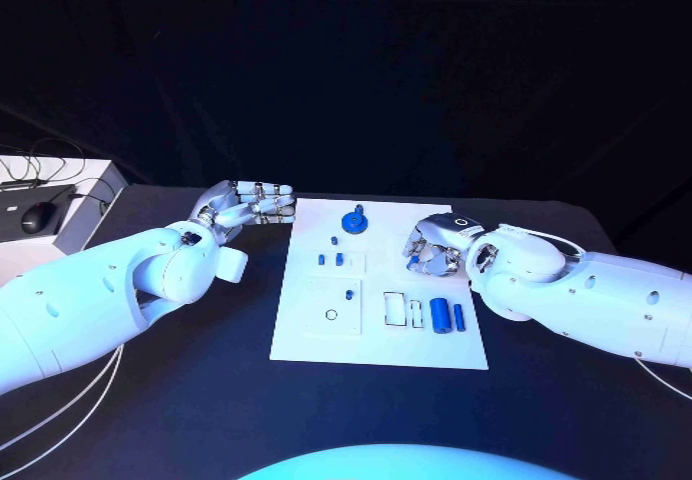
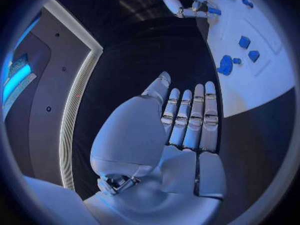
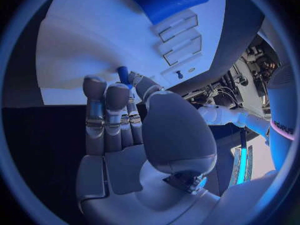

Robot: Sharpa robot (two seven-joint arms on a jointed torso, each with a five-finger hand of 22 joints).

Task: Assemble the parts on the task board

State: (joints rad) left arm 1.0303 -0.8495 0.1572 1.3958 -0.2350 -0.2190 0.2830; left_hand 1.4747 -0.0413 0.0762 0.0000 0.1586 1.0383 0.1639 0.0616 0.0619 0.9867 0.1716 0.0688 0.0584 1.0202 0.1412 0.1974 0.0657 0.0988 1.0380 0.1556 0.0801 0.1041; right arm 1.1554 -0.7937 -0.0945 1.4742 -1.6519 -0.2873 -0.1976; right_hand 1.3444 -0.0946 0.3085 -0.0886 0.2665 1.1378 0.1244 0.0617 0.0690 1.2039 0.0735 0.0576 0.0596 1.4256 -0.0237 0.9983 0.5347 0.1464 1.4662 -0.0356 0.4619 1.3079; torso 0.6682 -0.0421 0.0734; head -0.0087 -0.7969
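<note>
The white task board (image 1: 378, 340) lies in the middle of the table. My right hand (image 1: 434, 245) hovers over its right side and pinches a small blue part (image 3: 123, 74) at its fingertips; the left wrist view shows that part (image 2: 214, 11) too. My left hand (image 1: 245, 208) is off the board's far left corner, holding nothing, fingers stretched out side by side (image 2: 187, 117). A blue knob part (image 1: 355, 220) stands at the board's far edge. A thick blue cylinder (image 1: 440, 312) and a thin blue piece (image 1: 460, 317) lie near my right forearm, beside two empty rectangular slots (image 1: 394, 308).
Small blue pieces (image 1: 332, 258) and a little peg (image 1: 349, 295) sit mid-board, with a round hole (image 1: 332, 315) nearer to me. A white side table with a mouse (image 1: 38, 217) and cables stands at far left. Black tabletop (image 1: 216, 400) surrounds the board.
</note>
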